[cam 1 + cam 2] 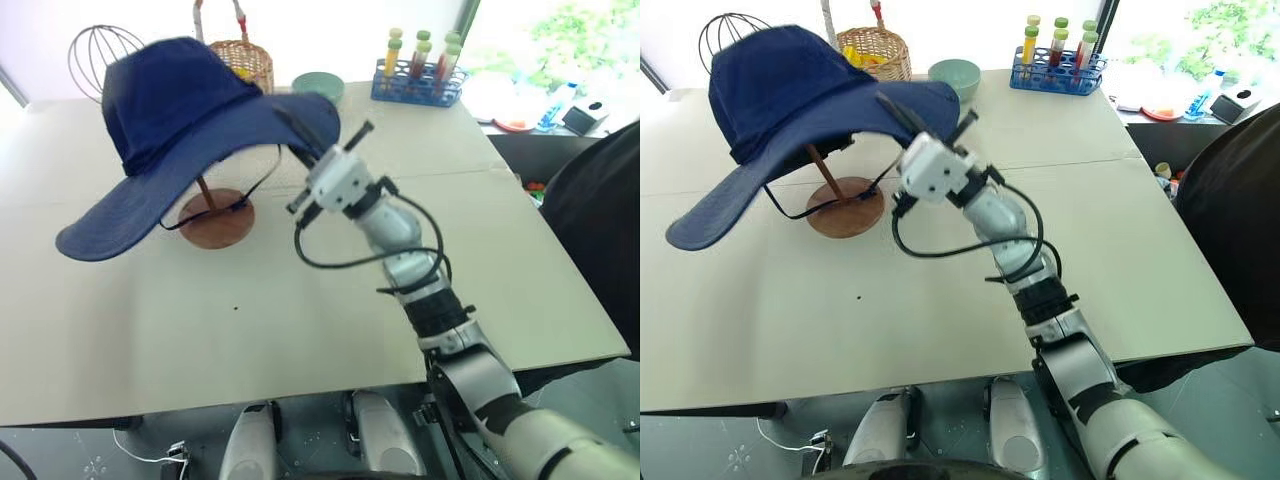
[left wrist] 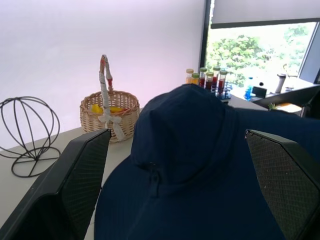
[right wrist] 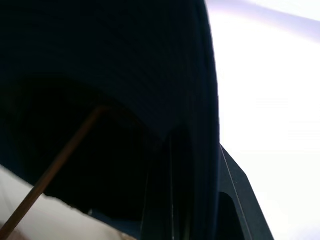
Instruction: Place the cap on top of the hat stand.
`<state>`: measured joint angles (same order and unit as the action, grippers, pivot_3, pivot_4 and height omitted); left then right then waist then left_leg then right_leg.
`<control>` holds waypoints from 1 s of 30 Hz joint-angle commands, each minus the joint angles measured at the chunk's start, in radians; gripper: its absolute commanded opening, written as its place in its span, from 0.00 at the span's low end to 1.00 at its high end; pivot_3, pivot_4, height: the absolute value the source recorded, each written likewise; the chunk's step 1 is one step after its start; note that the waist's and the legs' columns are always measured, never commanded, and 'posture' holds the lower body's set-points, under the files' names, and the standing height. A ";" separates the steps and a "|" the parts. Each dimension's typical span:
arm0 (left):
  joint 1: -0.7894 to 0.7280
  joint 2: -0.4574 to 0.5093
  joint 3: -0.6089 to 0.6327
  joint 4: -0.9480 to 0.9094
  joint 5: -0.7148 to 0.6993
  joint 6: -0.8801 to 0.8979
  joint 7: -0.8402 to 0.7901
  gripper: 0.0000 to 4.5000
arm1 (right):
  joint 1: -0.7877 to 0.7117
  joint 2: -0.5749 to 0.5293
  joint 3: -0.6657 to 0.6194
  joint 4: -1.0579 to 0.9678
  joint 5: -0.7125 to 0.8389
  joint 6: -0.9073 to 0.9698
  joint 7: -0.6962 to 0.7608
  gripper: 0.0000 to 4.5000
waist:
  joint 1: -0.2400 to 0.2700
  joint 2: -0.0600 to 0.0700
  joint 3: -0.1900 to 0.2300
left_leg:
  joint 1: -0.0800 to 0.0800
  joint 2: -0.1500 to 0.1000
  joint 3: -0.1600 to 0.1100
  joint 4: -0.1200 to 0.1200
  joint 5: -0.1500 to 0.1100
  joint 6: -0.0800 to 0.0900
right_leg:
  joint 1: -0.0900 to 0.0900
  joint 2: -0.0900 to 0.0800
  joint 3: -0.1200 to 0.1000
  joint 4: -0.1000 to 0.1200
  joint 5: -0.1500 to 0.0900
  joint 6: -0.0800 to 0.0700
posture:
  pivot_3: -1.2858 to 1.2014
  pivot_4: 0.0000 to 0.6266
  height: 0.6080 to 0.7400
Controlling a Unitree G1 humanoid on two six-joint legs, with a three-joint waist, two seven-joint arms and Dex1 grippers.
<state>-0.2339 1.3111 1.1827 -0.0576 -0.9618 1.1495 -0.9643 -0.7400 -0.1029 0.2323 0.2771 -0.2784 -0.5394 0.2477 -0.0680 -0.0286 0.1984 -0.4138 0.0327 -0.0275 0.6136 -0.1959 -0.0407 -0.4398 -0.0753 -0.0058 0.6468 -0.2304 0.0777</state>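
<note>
Far edge of table: black wire frame, balloon-shaped, beside a wicker basket — tall wrapped handle, yellow items inside. Next along, a pale green bowl, then a blue rack of capped tubes. Side counter at right — cluttered, small items unclear.

The cap sits over the hat stand, basket behind

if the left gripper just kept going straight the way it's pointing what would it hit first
Most likely the cap: its navy crown sits dead ahead between the left gripper's open fingers. How near it is, I can't judge.
</note>
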 commanded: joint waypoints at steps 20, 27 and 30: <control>0.204 -0.027 -0.076 -0.074 0.157 -0.104 -0.219 1.00 | 0.022 -0.165 0.126 0.149 -0.381 -0.263 -0.300 0.01 | -0.002 -0.004 0.000 | 0.004 0.000 0.000 -0.001 0.000 0.000 | 0.004 0.000 0.001 0.000 -0.003 -0.004 | 0.52 0.24 1.00; 0.185 -0.030 -0.114 -0.053 0.165 -0.144 -0.228 1.00 | 0.027 -0.215 0.128 0.033 -0.278 -0.256 -0.156 0.52 | 0.000 -0.006 0.001 | 0.005 0.000 0.000 0.000 0.000 0.000 | 0.006 0.000 0.001 -0.001 -0.003 -0.004 | 0.52 0.24 1.00; 0.158 -0.018 -0.142 -0.027 0.167 -0.159 -0.233 1.00 | 0.056 -0.249 0.128 -0.036 -0.213 -0.241 -0.072 0.52 | -0.001 -0.006 0.001 | 0.006 0.000 0.000 0.000 0.000 0.000 | 0.006 0.000 0.001 -0.001 -0.003 -0.004 | 0.52 0.24 1.00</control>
<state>-0.0598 1.2729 1.0358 -0.0957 -0.7962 1.0119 -1.1936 -0.6968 -0.3372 0.3683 0.3097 -0.5513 -0.7822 0.1366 -0.0686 -0.0342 0.1990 -0.4080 0.0327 -0.0274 0.6132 -0.1957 -0.0409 -0.4339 -0.0753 -0.0048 0.6459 -0.2338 0.0741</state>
